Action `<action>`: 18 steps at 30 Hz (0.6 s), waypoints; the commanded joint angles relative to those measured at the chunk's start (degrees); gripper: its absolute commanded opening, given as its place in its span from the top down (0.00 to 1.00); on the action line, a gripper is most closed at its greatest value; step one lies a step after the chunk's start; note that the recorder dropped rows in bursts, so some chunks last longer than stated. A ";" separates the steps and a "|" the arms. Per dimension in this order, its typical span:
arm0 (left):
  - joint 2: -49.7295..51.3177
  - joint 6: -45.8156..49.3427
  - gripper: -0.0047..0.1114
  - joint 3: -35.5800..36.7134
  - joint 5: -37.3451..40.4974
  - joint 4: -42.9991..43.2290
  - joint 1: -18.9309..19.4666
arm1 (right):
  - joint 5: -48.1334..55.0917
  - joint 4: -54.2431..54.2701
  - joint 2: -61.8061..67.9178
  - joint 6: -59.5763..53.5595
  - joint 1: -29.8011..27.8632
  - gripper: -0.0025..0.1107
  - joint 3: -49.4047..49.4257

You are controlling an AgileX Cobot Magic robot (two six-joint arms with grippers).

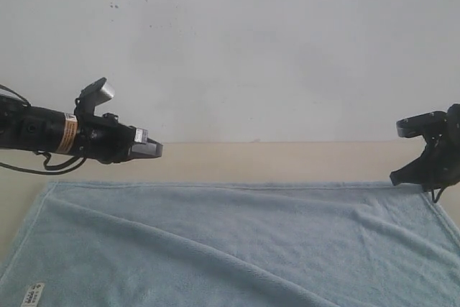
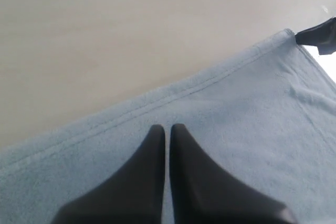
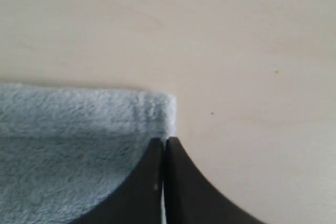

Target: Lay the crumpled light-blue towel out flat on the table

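Note:
The light-blue towel (image 1: 237,242) lies spread wide over the beige table (image 1: 251,159), with soft diagonal folds across it and its white label (image 1: 31,295) at the near left corner. My left gripper (image 1: 158,149) hangs shut and holding nothing above the towel's far edge, left of the middle. In the left wrist view its gripper (image 2: 167,128) shows over the towel (image 2: 252,108) near the hem. My right gripper (image 1: 395,177) is shut at the towel's far right corner. In the right wrist view this gripper (image 3: 164,141) sits right at the corner of the towel (image 3: 68,129), which lies flat.
A plain white wall (image 1: 251,48) rises behind the table's far edge. A bare strip of table (image 2: 79,51) runs beyond the towel's far hem, and bare table (image 3: 252,77) lies to the right of the corner. The right gripper's dark tip (image 2: 320,34) shows in the left wrist view.

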 commanded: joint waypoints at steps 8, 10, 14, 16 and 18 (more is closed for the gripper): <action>-0.69 -0.48 0.92 4.95 -3.03 0.10 -0.33 | 1.89 -0.51 1.50 -2.94 -0.27 0.98 -3.90; -0.83 -0.48 0.92 4.95 -3.28 0.10 -0.33 | 1.59 -0.51 1.15 -2.94 0.11 0.98 -3.90; -1.29 -0.48 0.92 4.95 -3.96 0.10 -0.33 | 1.32 -0.28 0.19 -2.94 0.39 0.98 -3.90; -1.56 -0.48 0.92 4.95 -4.11 0.10 -0.33 | 1.89 -0.28 -0.18 -2.94 0.39 0.98 -3.90; -1.66 -0.48 0.92 4.95 -4.11 0.10 -0.33 | 3.38 -0.28 -0.53 -2.94 0.39 0.98 -3.90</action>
